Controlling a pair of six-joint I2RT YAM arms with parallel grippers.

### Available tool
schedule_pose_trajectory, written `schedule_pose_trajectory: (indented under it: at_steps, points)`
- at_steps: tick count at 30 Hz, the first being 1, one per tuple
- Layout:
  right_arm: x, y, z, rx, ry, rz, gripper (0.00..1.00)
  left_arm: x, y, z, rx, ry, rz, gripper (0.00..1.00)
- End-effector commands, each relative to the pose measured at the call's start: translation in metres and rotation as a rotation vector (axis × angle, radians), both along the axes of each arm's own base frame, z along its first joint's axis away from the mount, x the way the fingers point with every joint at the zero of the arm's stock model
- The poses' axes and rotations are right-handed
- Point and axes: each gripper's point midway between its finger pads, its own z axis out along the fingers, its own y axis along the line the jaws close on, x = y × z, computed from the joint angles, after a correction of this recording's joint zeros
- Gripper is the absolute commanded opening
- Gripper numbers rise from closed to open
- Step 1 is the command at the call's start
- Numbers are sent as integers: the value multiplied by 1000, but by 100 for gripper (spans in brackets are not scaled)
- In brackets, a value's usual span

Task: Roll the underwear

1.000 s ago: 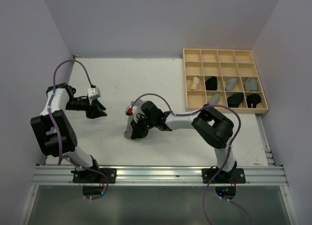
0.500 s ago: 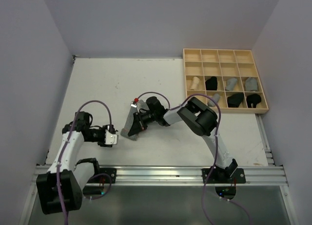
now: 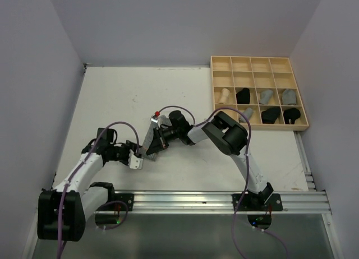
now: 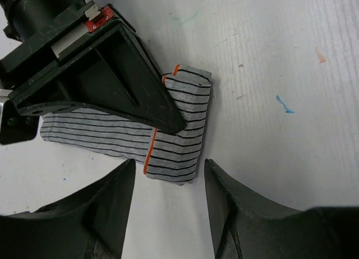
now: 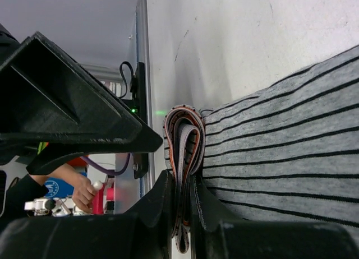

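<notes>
Underwear: grey cloth, thin black stripes, orange trim along edge. Lies flat on table near centre, one end folded over in layers. Right gripper clamped tight on folded end, layers squeezed between fingers, one finger lying across fold. Left gripper about half open, holding nothing, low over table, folded end just at mouth of gap; contact with cloth unclear.
</notes>
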Motion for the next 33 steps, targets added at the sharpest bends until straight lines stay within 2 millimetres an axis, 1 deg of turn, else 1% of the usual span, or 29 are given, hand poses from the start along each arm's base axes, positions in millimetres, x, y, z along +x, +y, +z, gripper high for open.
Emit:
schedule_pose_trajectory:
  at_steps: [1,4,5,8,9,11,12,14,15,17,18,20,21,22,23,24,25,26,27,28,29,30,31,32,33]
  points:
    - [-13,-18,-81,-197,77,-52,0,9,-11,2,-5,-42,-42,55]
    - [-13,-18,-82,-198,81,-50,0,2,-21,-6,13,-18,-87,54]
    - [-13,-18,-81,-196,79,-49,0,0,-22,-12,20,11,-82,54]
    - [-12,-17,-79,-191,78,-48,0,3,-22,-25,61,54,-52,51]
    - [-12,-17,-78,-192,76,-46,0,15,-22,-23,70,15,-30,50]
    - [-13,-17,-78,-192,75,-40,0,21,-19,-30,102,37,-8,47]
    - [-12,-17,-77,-190,71,-41,0,22,-14,-35,136,53,4,42]
    - [-13,-18,-76,-195,66,-38,0,21,-12,-41,171,96,5,34]
    - [-13,-18,-76,-196,62,-38,0,17,-10,-44,187,121,7,25]
    - [-13,-19,-74,-194,61,-35,0,10,-7,-48,213,141,-19,17]
    - [-13,-20,-73,-194,61,-37,4,2,-4,-52,233,170,-25,10]
    - [-5,-19,-61,-176,41,-60,9,-8,-4,-54,256,206,-52,6]
    - [4,-24,-57,-175,32,-97,15,-20,-1,-57,278,259,-65,3]
    - [12,-27,-50,-174,24,-124,20,-28,-1,-60,293,299,-84,2]
    - [24,-27,-23,-140,-22,-150,22,-30,-1,-59,298,317,-89,1]
    - [40,-38,-14,-141,-43,-194,26,-39,2,-60,311,364,-94,0]
    - [55,-43,-1,-142,-105,-241,31,-43,3,-62,318,393,-98,0]
    - [66,-50,27,-136,-152,-281,37,-42,2,-59,318,413,-81,0]
    - [83,-62,44,-136,-192,-327,41,-45,3,-59,323,441,-73,0]
    - [91,-75,45,-196,-242,-360,42,-46,4,-60,327,482,-57,0]
    - [99,-84,55,-220,-289,-387,43,-42,1,-55,322,521,-25,0]
    - [106,-91,91,-202,-378,-415,46,-41,0,-53,321,556,-13,0]
    - [103,-103,89,-268,-443,-395,46,-44,0,-56,322,620,-4,0]
    - [108,-111,99,-295,-502,-424,47,-34,-5,-49,308,639,16,0]
    - [102,-118,116,-285,-544,-426,47,-37,-7,-46,304,692,23,0]
